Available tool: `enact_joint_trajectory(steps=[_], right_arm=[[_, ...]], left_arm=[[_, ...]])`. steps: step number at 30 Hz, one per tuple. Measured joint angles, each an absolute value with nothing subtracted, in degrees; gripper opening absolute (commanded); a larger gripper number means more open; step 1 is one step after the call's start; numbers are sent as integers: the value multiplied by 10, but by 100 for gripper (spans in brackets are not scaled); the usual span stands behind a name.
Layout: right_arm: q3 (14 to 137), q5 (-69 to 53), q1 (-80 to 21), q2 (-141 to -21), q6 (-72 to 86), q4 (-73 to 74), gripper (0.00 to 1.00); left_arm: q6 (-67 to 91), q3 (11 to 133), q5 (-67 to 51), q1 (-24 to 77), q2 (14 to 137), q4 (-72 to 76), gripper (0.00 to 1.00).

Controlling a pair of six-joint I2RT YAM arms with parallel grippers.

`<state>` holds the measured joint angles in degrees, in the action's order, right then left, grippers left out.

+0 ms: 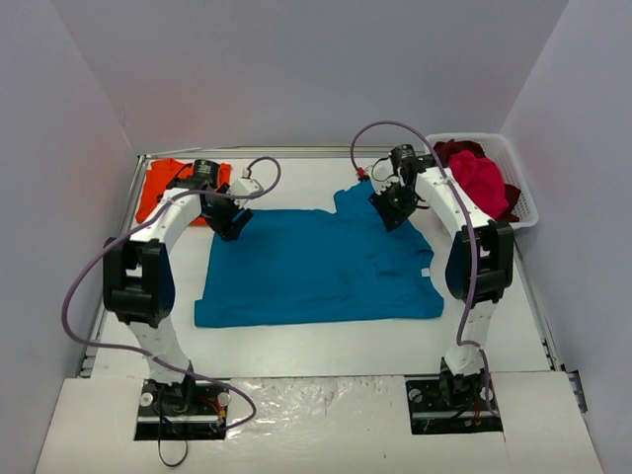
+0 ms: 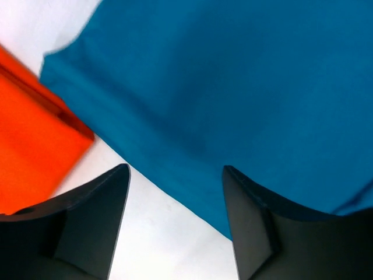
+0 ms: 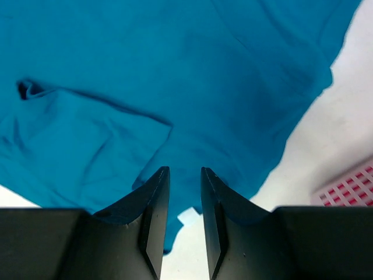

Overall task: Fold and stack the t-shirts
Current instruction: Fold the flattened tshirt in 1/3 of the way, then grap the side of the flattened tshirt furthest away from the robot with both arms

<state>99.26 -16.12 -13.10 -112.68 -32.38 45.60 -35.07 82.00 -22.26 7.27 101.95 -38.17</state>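
Top external is showing the teal tee (image 1: 316, 267) lying flat mid-table, mid-fold, I am judging. My left gripper (image 2: 175, 172) is hovering wide open, empty, over its far-left corner; my right gripper (image 3: 185, 170), barely parted, is gripping nothing. Next is needing edge pinches from both.

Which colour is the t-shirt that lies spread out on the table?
Teal-blue. The t-shirt shows best in the top external view.

A robotics lab cell: white table (image 1: 316, 346) boxed by plain grey panels (image 1: 296, 69) (purple cable (image 1: 65, 306) looping off a bolted arm (image 1: 138, 281)).
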Motion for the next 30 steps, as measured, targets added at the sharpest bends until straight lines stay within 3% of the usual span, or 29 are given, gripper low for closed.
enact_joint_trajectory(steps=[6, 14, 22, 30], right_arm=[[996, -162, -127, -1173, -319, 451, 25], [1005, -168, -96, -1191, -319, 448, 26], [1005, -167, -87, -1210, -319, 449, 26], [1005, -159, -87, -1222, -319, 449, 26]], left_arm=[[-412, 947, -272, 46, 1148, -409, 37], [-462, 1118, -399, -50, 1279, -505, 38], [-537, 1268, -422, -56, 1365, -609, 38], [-585, 1287, -419, -47, 1388, -649, 38]])
